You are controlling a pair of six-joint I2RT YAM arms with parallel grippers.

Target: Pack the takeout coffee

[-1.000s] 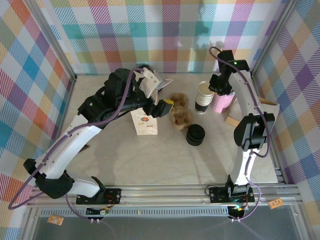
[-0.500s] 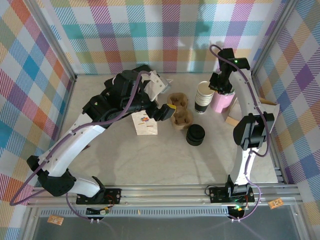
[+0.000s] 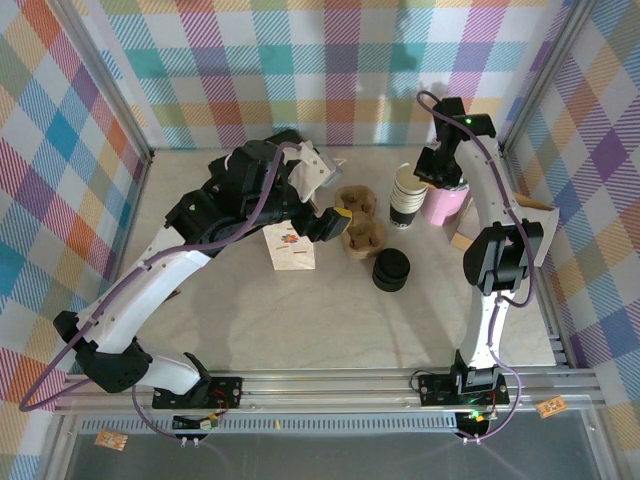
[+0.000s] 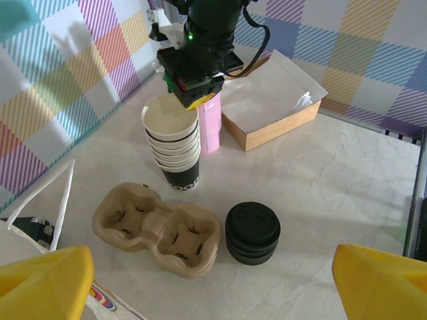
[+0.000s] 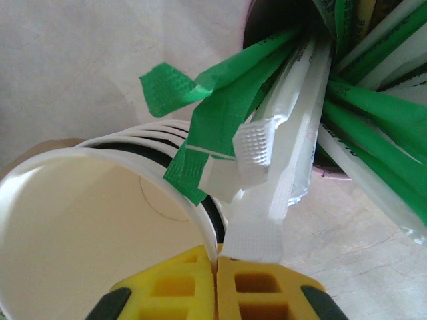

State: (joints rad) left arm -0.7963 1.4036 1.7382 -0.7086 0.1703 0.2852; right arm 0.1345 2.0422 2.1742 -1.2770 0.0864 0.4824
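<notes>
Right gripper [image 5: 217,270]: pads are pressed together, clamped on the rim of the takeout coffee cup [image 5: 87,213]. The cup is seated atop the cup stack [image 4: 179,160], at 9 o'clock of the pink cup [image 4: 212,130]. Left gripper [image 4: 212,287]: fingers are spread wide; nothing is held.

Stack of paper cups [image 3: 405,205] is seen at rear-rt of table [image 3: 300,320], w/ top cup [image 3: 404,177] tilted off the rest. Rt gripper [image 3: 432,172] is closed at that cup's rim, betw. stack & pink cup [image 3: 446,206]. Lt gripper [image 3: 333,218] is held wide open, nothing gripped, above the gap betw. white paper bag [image 3: 290,248] & brown cup carrier [image 3: 360,226]. Black lids [image 3: 391,269] are stacked near carrier's front-rt side. Cardboard tray [image 3: 462,240] is partly hidden by rt arm.
</notes>
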